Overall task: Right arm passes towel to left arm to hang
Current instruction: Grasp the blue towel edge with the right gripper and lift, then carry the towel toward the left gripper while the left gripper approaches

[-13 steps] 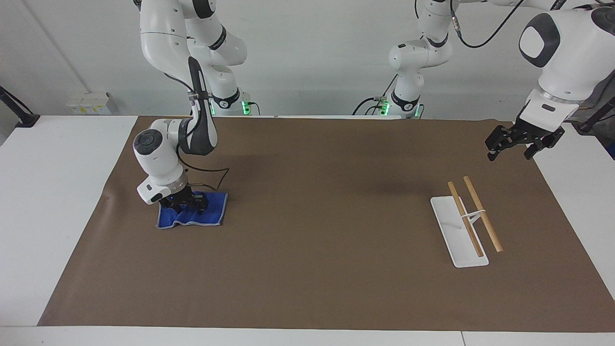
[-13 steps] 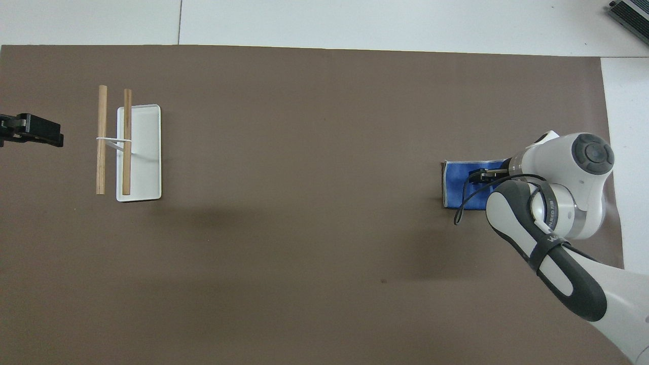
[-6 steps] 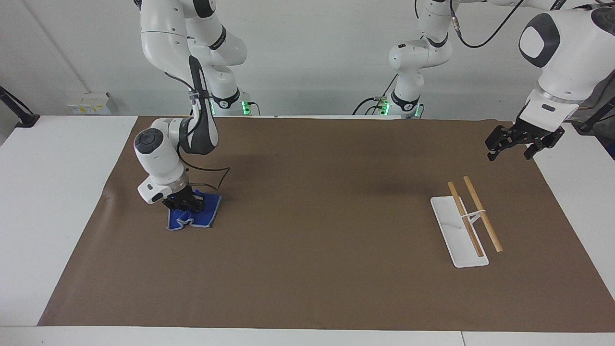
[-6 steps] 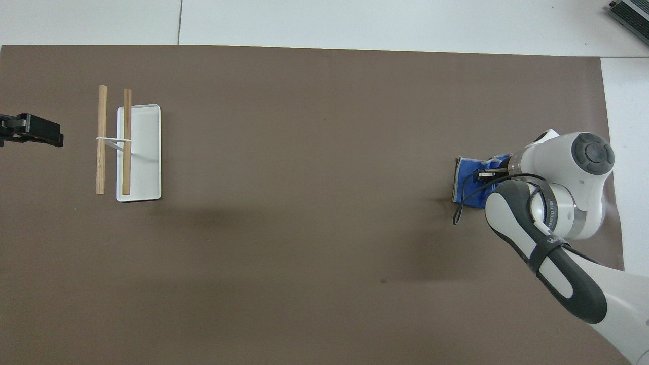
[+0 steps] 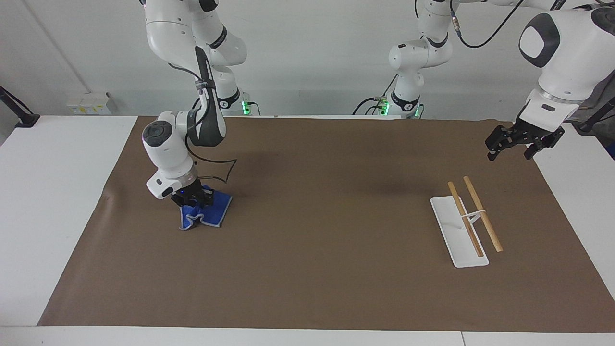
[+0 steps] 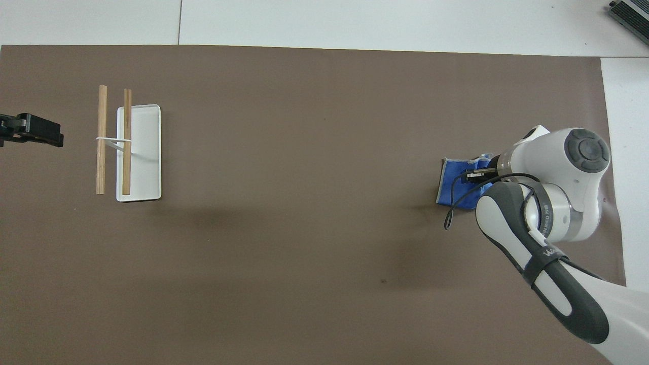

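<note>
The blue towel (image 5: 206, 212) (image 6: 453, 183) hangs bunched from my right gripper (image 5: 194, 199) (image 6: 476, 176), which is shut on its upper edge. Its lower folds still brush the brown mat at the right arm's end of the table. A loose black cable loops from the right wrist. My left gripper (image 5: 522, 142) (image 6: 30, 131) waits open in the air over the mat's edge at the left arm's end, with nothing between its fingers.
A white rack (image 5: 459, 230) (image 6: 139, 152) with two wooden rods (image 5: 482, 213) (image 6: 102, 139) stands on the brown mat (image 5: 326, 216) toward the left arm's end. White tabletop borders the mat on three edges.
The right gripper closed on the towel, gathered it from flat into a bunch and lifted it slightly while drifting toward the table's middle. The left arm stayed still.
</note>
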Controlling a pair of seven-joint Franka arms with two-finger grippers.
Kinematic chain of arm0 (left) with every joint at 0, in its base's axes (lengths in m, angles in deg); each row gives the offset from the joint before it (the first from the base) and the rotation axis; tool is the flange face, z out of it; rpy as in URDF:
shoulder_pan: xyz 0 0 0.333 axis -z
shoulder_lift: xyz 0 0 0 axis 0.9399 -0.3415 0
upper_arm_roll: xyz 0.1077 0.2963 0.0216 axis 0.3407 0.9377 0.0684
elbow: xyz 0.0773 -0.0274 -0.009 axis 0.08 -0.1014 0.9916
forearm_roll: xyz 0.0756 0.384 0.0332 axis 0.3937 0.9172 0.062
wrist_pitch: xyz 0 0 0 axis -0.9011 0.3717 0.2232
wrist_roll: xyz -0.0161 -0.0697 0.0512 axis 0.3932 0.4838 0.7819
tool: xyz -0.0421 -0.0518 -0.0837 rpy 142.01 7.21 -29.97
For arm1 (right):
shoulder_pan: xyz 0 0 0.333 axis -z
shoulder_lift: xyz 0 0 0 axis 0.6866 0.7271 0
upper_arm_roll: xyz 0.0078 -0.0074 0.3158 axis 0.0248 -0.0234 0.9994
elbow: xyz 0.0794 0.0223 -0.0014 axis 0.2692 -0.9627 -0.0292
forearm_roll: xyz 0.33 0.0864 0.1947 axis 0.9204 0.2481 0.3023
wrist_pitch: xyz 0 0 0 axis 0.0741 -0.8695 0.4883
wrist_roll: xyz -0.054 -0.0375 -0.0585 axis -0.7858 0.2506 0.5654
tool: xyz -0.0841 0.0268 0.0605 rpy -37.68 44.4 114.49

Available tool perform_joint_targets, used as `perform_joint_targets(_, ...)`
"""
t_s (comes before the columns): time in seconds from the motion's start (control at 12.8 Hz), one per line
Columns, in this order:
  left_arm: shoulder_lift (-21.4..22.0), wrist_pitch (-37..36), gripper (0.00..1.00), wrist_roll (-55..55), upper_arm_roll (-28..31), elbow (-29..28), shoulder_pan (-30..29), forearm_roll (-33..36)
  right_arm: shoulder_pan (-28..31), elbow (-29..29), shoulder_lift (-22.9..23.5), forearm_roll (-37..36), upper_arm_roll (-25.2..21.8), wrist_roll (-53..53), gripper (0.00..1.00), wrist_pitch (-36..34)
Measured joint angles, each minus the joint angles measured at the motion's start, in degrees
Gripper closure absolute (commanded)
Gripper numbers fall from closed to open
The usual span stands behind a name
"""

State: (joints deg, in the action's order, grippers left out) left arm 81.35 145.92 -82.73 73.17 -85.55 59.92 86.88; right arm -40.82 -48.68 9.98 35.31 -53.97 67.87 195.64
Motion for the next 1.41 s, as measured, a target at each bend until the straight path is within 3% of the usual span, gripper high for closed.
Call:
perform_joint_targets(0.31,0.0,0.0,0.0,0.0,0.0,0.0,0.0,0.0,-0.18,0.8,-3.34,8.35,6.16,0.01,1.0,-0.39)
perform_joint_targets(0.62,0.1,-0.02,0.0,0.0,0.0,0.0,0.0,0.0,-0.23,3.93,-3.69,17.66,11.14,0.34,1.0,-0.39)
perform_joint_targets(0.86,1.06,-0.02,0.0,0.3,-0.1,-0.07,0.03,-0.53,-0.22,5.56,-3.7,30.43,12.94,0.48,1.0,-0.39)
perform_joint_targets(1.09,2.72,2.15,0.0,3.44,0.07,-3.59,-0.15,-10.94,-1.5,6.5,-3.7,41.48,14.32,0.77,1.0,-0.13)
perform_joint_targets(1.41,6.74,13.88,0.0,13.74,-0.21,-14.94,-0.57,-24.22,-6.37,7.74,-3.44,51.21,14.56,3.9,1.0,7.3)
